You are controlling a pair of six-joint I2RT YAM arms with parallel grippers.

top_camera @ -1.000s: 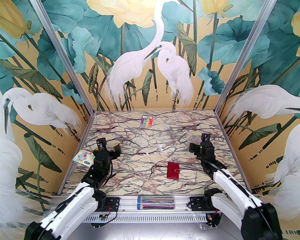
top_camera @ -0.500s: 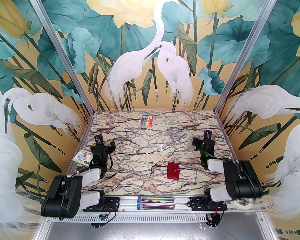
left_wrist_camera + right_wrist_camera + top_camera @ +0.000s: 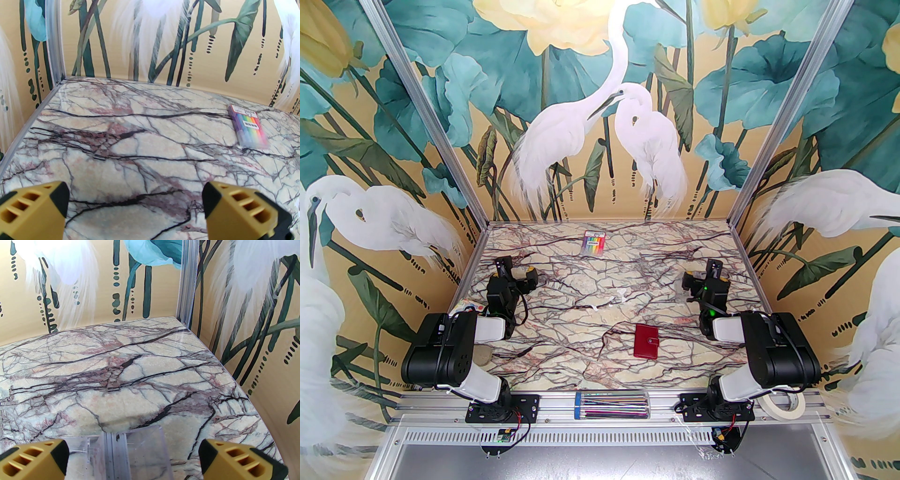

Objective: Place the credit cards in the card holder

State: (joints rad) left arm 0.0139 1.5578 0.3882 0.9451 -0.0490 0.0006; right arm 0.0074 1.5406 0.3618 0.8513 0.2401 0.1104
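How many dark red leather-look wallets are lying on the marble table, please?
1. The dark red leather-look wallet lies closed, right of centre in the near half of the marble table; another could be hidden.

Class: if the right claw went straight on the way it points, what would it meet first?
Probably the far wall; the clear plastic box is already between the right claw's fingers, and the table ahead is empty.

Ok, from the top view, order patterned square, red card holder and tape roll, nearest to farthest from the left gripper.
1. The patterned square, left edge, by the left gripper.
2. The card holder, centre-right.
3. The tape roll, near-right corner.
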